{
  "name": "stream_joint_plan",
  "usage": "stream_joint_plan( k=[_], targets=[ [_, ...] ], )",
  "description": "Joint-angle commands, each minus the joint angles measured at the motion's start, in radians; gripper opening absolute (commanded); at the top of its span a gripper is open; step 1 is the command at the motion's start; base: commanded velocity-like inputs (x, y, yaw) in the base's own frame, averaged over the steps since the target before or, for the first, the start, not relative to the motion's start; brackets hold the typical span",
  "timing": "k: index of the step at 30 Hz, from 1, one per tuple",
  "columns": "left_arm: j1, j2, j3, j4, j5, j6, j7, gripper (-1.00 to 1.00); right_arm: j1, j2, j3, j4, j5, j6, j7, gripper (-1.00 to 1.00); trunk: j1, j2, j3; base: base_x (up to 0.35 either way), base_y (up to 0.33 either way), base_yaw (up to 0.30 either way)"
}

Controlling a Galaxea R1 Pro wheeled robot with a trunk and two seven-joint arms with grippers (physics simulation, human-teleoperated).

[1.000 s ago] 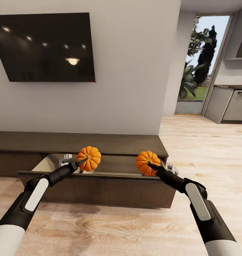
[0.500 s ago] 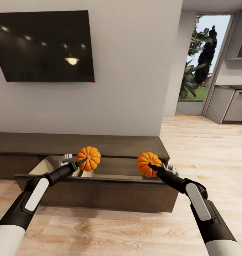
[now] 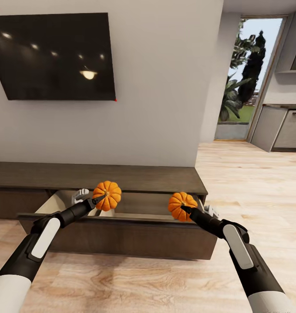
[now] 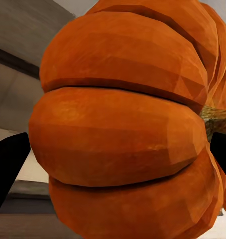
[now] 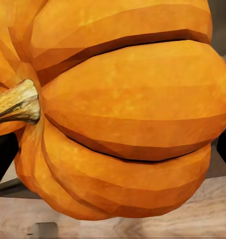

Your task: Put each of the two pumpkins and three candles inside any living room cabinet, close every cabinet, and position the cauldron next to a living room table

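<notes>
Left end effector (image 3: 97,200) is clamped on a pumpkin (image 3: 106,195), dark fingers (image 4: 7,169) flanking the ribbed orange body, holding it above the open drawer (image 3: 122,217) of the long dark cabinet (image 3: 95,176). Right end effector (image 3: 186,210) grips the second pumpkin (image 3: 182,206) the same way, stem (image 5: 15,102) pointing sideways, over that drawer's far end, nearest the glass door (image 3: 248,78). Both loads hang just over the pale drawer interior, below the black TV (image 3: 56,56) on the wall. These pumpkins look rigid and light, but the rounded, ribbed skin could roll in a pinch, so a hold across the widest belly, fingers seated in the grooves, seems safest. Lowering into the drawer before letting go looks like the call.
</notes>
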Motion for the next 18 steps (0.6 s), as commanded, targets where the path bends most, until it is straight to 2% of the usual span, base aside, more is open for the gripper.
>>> stream_joint_plan(
  k=[1,6,10,18],
  targets=[
    [-0.001,0.000,-0.002,-0.001,0.009,0.007,0.005,-1.00,-0.001,0.000,0.003,0.001,-0.011,0.004,-0.008,-1.00,0.000,0.000,-0.001,0.000,0.000,0.000],
    [-0.001,-0.006,-0.048,-0.001,0.009,0.008,0.024,-1.00,-0.004,-0.001,0.031,0.022,-0.010,0.001,-0.011,-1.00,0.000,0.000,-0.001,0.000,0.000,0.000],
    [-0.001,-0.009,-0.059,-0.002,0.009,0.010,0.026,-1.00,-0.004,-0.001,0.035,0.025,-0.010,0.001,-0.010,-1.00,0.000,0.000,-0.001,0.000,0.000,0.000],
    [-0.002,-0.030,-0.109,-0.004,0.010,0.026,0.025,-1.00,-0.004,-0.001,0.039,0.026,-0.010,0.000,-0.010,-1.00,0.000,0.000,-0.001,0.000,0.000,0.000]
  ],
)
